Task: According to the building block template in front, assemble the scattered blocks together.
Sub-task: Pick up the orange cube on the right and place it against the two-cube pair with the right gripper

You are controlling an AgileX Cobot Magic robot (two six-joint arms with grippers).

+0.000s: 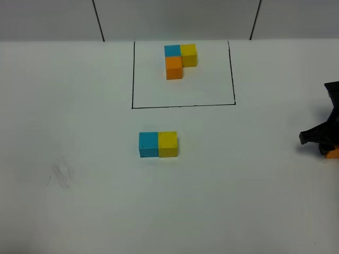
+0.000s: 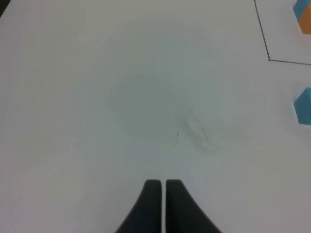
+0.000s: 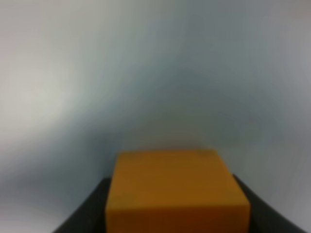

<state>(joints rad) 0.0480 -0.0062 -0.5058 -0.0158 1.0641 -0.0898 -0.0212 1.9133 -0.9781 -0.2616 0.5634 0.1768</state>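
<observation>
exterior high: the template [image 1: 180, 61] is an l of blue, yellow and orange cubes inside a thin black frame line [image 1: 183, 106] at the far side of the white table [image 1: 79, 106]. nearer, the blue block [image 1: 148, 144] and yellow block [image 1: 168, 144] touch side by side. the orange block [image 1: 333, 153] peeks out under the right gripper [image 1: 318, 138] at the right edge, well apart from the pair. judging by the template, it belongs against the near face of the blue block, edges flush.

left wrist: the left gripper [image 2: 162, 194] is pressed closed on nothing, over bare, faintly scuffed table.

right wrist: the dark fingers [image 3: 87, 213] sit flush on both flanks of the orange block, which looks gripped. it is a plain matte cube with crisp edges and flat sides. a centred, level hold should stop it twisting, and a low, square approach avoids nudging the pair.
</observation>
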